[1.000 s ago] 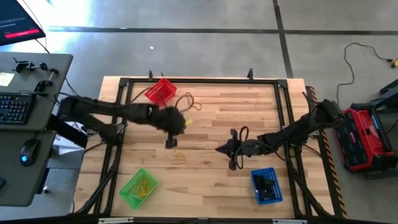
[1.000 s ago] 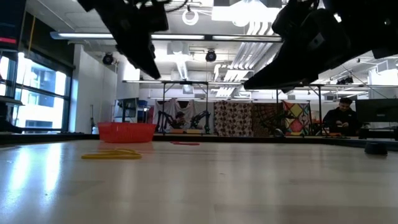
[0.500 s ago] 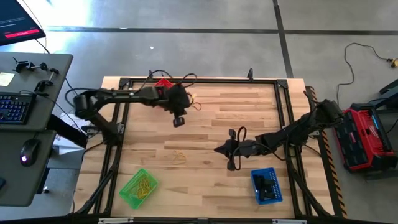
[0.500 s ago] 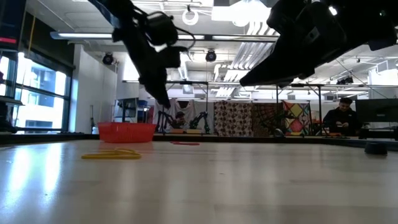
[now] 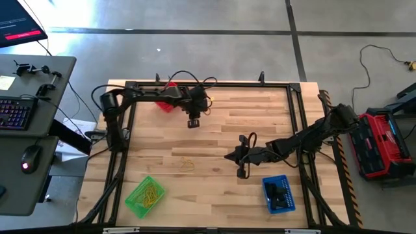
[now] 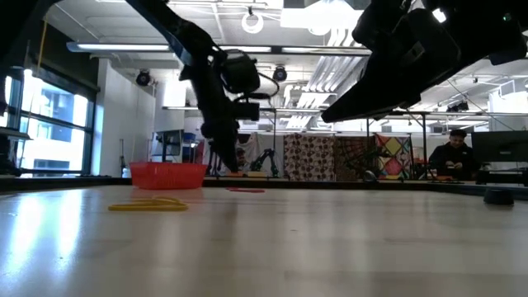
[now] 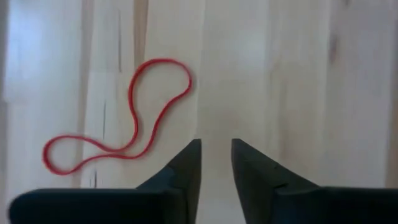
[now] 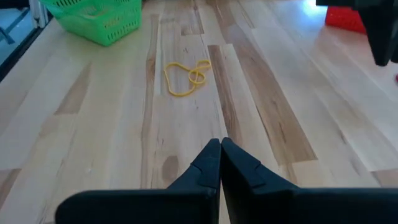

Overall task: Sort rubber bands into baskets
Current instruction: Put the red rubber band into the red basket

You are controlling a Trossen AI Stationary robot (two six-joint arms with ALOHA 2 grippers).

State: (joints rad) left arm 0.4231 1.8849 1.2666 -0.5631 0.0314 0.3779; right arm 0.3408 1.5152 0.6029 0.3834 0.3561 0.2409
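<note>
Pale wood planks of the table (image 5: pixel 273 117) carry three baskets: we note the red basket (image 5: pixel 168 103) at the far edge, the green basket (image 5: pixel 144 195) at the near left corner, the blue basket (image 5: pixel 278 194) at the near right.

We see the left gripper (image 5: pixel 193 122) reaching along the far side, just beside the red basket. In the left wrist view its fingers (image 7: pixel 186 163) stand slightly apart with bare wood in the gap; nothing is held. A red rubber band (image 7: pixel 121 137) lies flat on the wood just ahead of the jaws and off to one side, a long wavy loop, not touching either fingertip. In the low view the same gripper (image 6: pixel 228 162) hangs tip-down above the table, just right of the red basket.

We see the right gripper (image 5: pixel 242 170) over the middle of the table, between the yellow bands and the blue basket. In the right wrist view its fingers (image 8: pixel 210 160) are pressed together, tips touching, with nothing between them. A yellow rubber band (image 8: pixel 188 74) lies ahead of these jaws, well apart from them, twisted into loops; the green basket stands farther ahead still, holding more yellow bands (image 5: pixel 151 192).

Dark chunky objects lie inside the blue basket, behind and beside the right jaws. A person (image 6: pixel 450 157) sits in the room beyond the table.
</note>
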